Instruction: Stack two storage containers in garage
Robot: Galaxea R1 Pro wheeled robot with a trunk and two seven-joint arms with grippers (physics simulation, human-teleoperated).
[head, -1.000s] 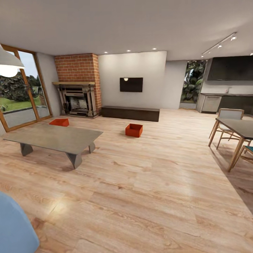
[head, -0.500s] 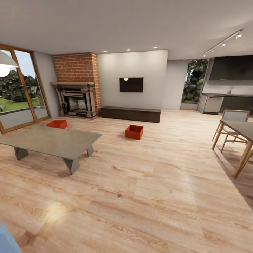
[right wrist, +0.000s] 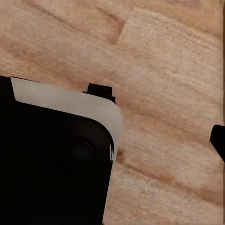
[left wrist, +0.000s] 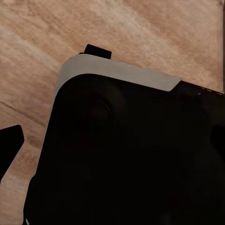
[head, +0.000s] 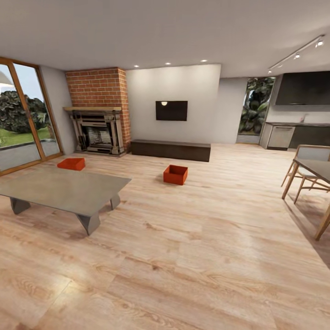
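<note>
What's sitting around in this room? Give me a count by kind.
Orange-red storage bins: 2
Tables: 2, a low grey coffee table and a wooden dining table
Chairs: 1
Dark low benches: 1
Wall TVs: 1
Brick fireplaces: 1
Total: 8

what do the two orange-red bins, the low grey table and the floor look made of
The two orange-red open bins look like smooth matte plastic: plain, even-coloured walls. The low grey coffee table suggests concrete or stone: flat matte grey top, angular legs. The light plank floor looks like varnished wood or laminate: grain, board seams, soft sheen.
</note>
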